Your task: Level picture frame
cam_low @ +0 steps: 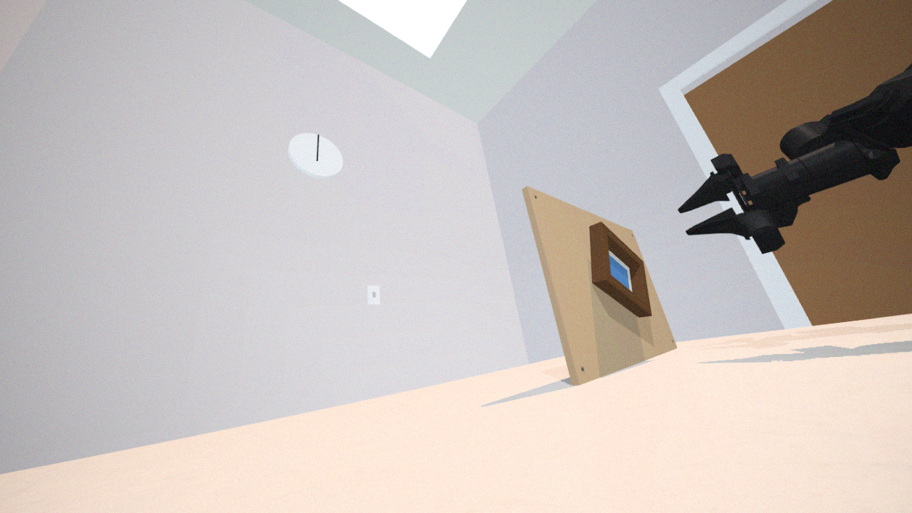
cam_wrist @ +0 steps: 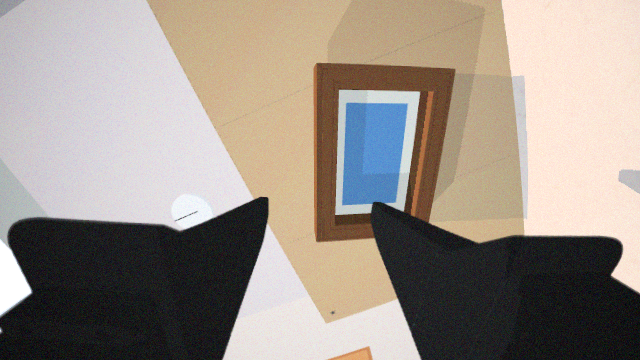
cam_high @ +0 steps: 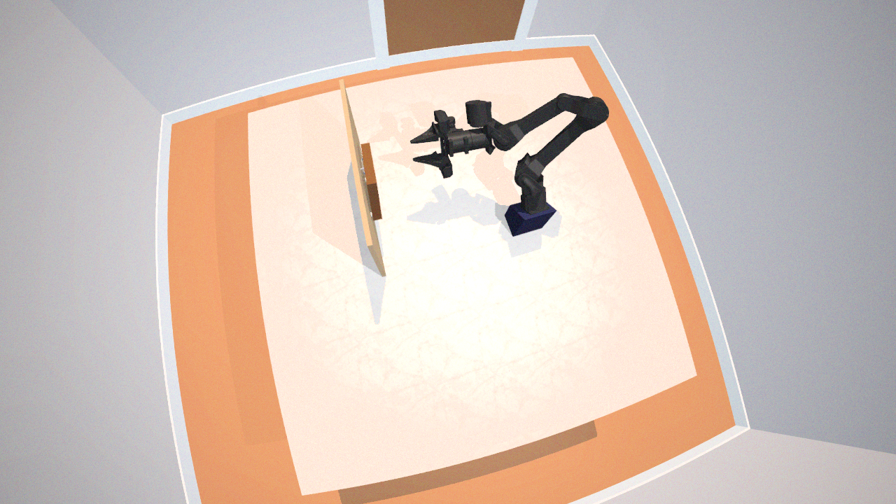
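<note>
The brown picture frame (cam_high: 370,164) (cam_low: 598,255) (cam_wrist: 326,150) with its blue picture hangs on the upright tan board (cam_high: 377,257) (cam_low: 567,293) (cam_wrist: 260,75). In the exterior view it hangs crooked against the board's edges: its left side, nearer that camera, is higher and its right side lower. The screw and the notched strip are hidden behind it. My gripper (cam_high: 411,150) (cam_low: 682,221) (cam_wrist: 320,208) is open and empty, with its fingertips well apart. It hovers in front of the frame, clear of it. In the wrist view one finger covers part of the frame's lower right.
The board stands upright on the pale table (cam_high: 476,313), with the arm's dark blue base (cam_high: 529,219) facing it. A round wall clock (cam_low: 315,154) (cam_wrist: 191,210), a switch (cam_low: 373,294) and a brown door (cam_high: 453,24) (cam_low: 796,76) are in the background.
</note>
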`<action>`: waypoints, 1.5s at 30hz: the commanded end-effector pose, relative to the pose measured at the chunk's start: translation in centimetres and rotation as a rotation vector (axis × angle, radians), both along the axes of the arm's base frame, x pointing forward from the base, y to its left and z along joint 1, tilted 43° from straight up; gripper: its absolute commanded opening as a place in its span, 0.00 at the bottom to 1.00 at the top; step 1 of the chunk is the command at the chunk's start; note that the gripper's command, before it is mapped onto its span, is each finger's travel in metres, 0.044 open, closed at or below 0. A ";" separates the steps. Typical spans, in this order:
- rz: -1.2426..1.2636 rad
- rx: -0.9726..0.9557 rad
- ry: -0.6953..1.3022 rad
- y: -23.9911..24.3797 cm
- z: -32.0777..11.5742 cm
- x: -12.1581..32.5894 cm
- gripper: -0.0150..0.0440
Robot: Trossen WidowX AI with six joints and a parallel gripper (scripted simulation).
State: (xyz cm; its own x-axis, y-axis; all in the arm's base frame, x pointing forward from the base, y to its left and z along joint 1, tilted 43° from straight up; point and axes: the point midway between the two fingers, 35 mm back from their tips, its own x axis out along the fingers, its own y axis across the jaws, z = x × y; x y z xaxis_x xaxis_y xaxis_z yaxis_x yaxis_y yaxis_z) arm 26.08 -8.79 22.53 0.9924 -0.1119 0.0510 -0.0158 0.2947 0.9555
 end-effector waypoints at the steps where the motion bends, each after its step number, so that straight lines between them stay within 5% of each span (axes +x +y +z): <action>1: 0.004 0.010 -0.006 0.6 1.0 -2.1 0.69; 10: 0.008 0.032 -0.004 2.9 1.4 -6.7 0.69; 45: 0.008 0.033 -0.004 3.0 1.4 -6.8 0.69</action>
State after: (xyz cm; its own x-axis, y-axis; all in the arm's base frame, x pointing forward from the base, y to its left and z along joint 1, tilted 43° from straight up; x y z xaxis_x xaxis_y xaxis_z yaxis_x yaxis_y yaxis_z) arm 19.26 -5.90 23.88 0.9925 -0.1105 0.0516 -0.0204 0.2667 0.9636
